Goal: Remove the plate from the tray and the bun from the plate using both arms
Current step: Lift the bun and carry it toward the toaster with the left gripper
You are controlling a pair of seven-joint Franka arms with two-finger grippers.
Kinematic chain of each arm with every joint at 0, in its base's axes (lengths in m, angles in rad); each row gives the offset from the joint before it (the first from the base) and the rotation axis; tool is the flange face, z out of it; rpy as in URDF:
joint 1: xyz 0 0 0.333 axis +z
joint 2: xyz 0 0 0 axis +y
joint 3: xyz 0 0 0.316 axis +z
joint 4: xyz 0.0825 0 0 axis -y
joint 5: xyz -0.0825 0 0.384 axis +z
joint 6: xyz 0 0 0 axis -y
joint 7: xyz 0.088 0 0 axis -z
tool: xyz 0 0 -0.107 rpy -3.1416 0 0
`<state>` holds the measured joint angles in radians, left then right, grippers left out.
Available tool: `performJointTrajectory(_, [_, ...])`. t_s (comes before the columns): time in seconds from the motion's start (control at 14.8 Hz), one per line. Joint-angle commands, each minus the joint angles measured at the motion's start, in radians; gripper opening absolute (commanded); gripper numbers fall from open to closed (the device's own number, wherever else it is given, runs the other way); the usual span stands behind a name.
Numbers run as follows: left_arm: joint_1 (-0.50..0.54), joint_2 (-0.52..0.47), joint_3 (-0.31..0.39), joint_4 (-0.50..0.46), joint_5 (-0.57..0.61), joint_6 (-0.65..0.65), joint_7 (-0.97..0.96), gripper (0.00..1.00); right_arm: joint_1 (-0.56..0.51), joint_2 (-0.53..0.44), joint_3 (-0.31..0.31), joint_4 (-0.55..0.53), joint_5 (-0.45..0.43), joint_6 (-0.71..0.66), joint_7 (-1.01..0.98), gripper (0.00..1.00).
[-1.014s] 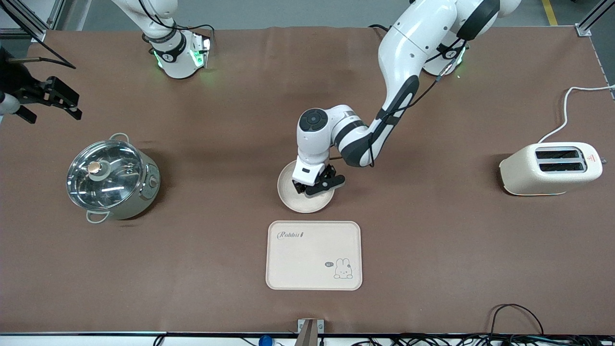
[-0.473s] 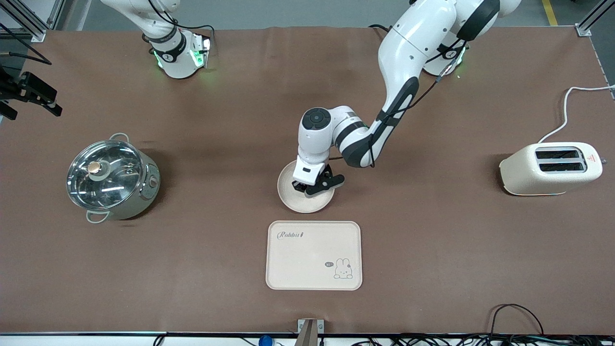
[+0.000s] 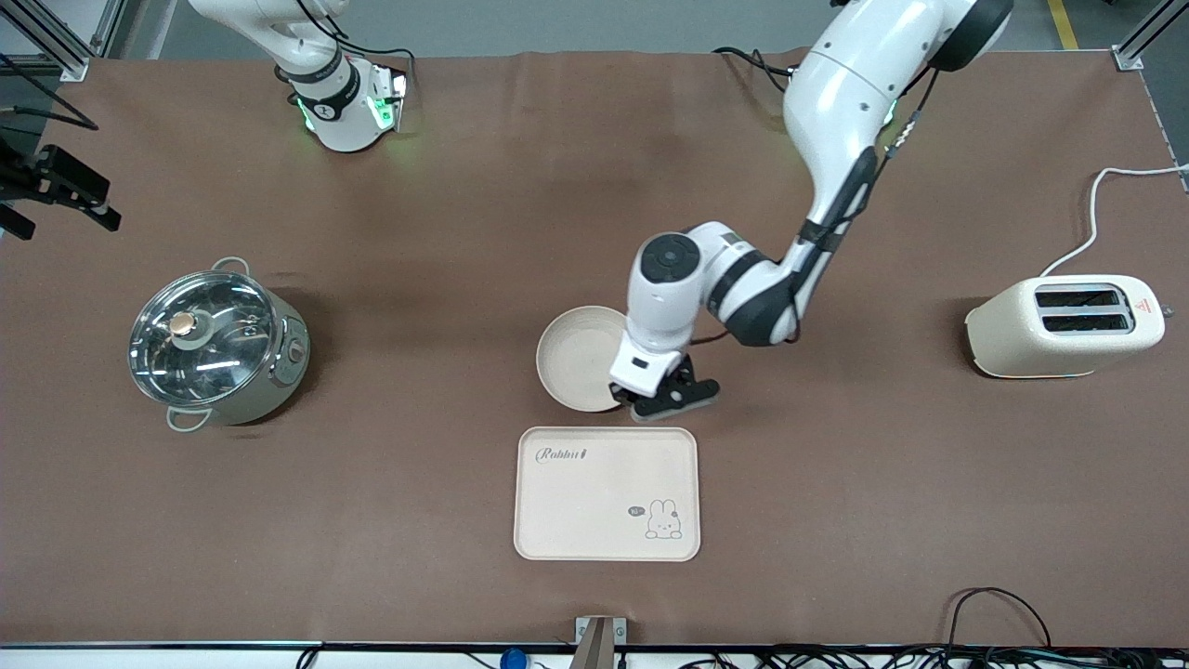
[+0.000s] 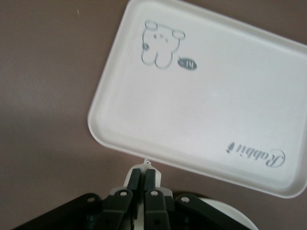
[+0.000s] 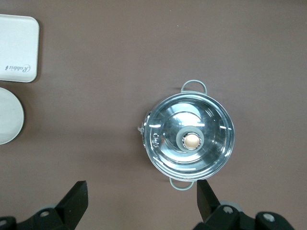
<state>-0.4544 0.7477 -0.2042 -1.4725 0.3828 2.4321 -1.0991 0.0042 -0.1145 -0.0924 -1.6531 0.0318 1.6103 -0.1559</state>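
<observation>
Lying nearest the front camera, the cream tray [image 3: 606, 492] with its rabbit drawing sits flat on the brown table [image 3: 836, 520]. Just past the tray's edge, farther from that camera, the round plate [image 3: 576, 358] rests on the table, close to the tray but apart from it. The left gripper [image 3: 664, 398] is raised clear of the part of the plate's rim that lies nearest the tray and toward the left arm's end. In the left wrist view its 2 fingers [image 4: 149, 179] stand narrow, with nothing of that rim between them. About level with the plate, a lidded steel pot [image 3: 218, 344] stands toward the right arm's end and a cream toaster [image 3: 1064, 325] with 2 slots toward the left arm's end. The right gripper [image 3: 60, 186] waits high over the table's edge at the right arm's end, its fingers [image 5: 79, 199] spread wide.
</observation>
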Motion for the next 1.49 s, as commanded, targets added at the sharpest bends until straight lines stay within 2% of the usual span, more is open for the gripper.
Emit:
performJointTrajectory(0.0, [0.058,0.034,-0.011,0.006,-0.028,0.008,0.166,0.00,-0.044,0.053,0.037,0.061,-0.012,-0.013,0.012,1.00])
performJointTrajectory(0.2, [0.089,0.102,-0.009,0.044,-0.027,0.084,0.217,0.00,-0.033,0.149,0.037,0.202,-0.021,-0.084,0.016,1.00])
performJointTrajectory(0.54, [0.095,0.090,-0.008,0.044,-0.015,0.082,0.220,0.00,-0.027,0.177,0.036,0.233,-0.018,-0.090,0.019,1.00])
performJointTrajectory(0.61, [0.109,0.056,-0.011,0.014,-0.016,0.067,0.232,0.00,-0.027,0.177,0.037,0.231,-0.016,-0.090,0.019,1.00])
performJointTrajectory(0.88, [0.222,-0.200,-0.046,-0.291,-0.025,0.041,0.384,0.00,-0.026,0.176,0.037,0.219,-0.015,-0.095,0.016,1.00])
performJointTrajectory(1.08, [0.389,-0.241,-0.159,-0.414,-0.025,0.036,0.444,0.00,-0.029,0.176,0.037,0.217,-0.015,-0.118,0.015,1.00])
performJointTrajectory(1.28, [0.662,-0.246,-0.360,-0.532,-0.025,0.036,0.499,0.03,-0.024,0.176,0.037,0.217,-0.015,-0.121,0.015,1.00])
performJointTrajectory(1.42, [0.788,-0.242,-0.438,-0.580,-0.025,0.036,0.545,0.08,-0.023,0.177,0.037,0.219,-0.015,-0.119,0.016,1.00])
